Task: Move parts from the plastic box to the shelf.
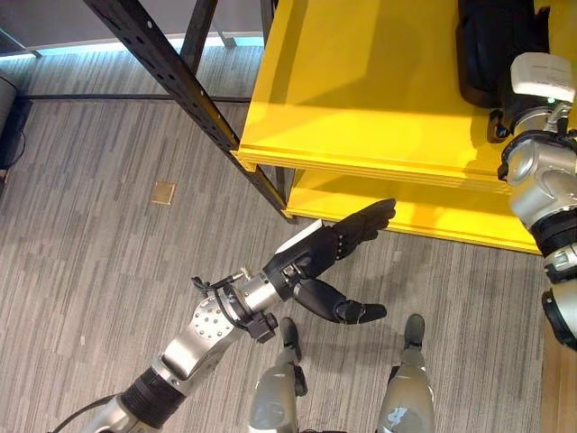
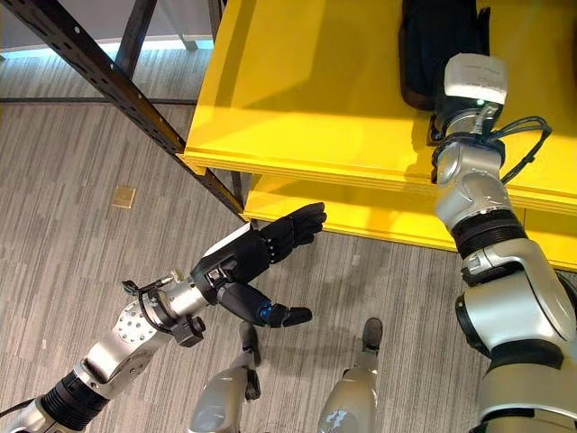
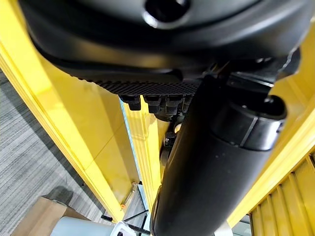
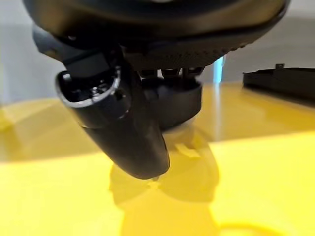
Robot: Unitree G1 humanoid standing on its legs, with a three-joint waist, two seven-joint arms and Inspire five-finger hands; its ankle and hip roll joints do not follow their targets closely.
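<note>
The yellow shelf has a top board [image 1: 361, 81] and a lower board [image 1: 433, 216]. My left hand [image 1: 334, 245] is open, its fingers straight and pointing at the front edge of the lower board, thumb spread below, and it holds nothing. In the left wrist view the yellow boards [image 3: 88, 123] run past that hand. My right hand [image 2: 440, 45] is a dark bulk resting over the top board at the far right. In the right wrist view its thumb [image 4: 125, 128] reaches down to the yellow surface. A flat black part [image 4: 283, 81] lies on the board beyond it.
A dark perforated metal upright [image 1: 180, 72] slants across the grey carpet to the shelf's left corner. A small brown square [image 1: 163, 192] lies on the carpet to the left. A piece of cardboard [image 3: 37, 219] sits low beside the shelf.
</note>
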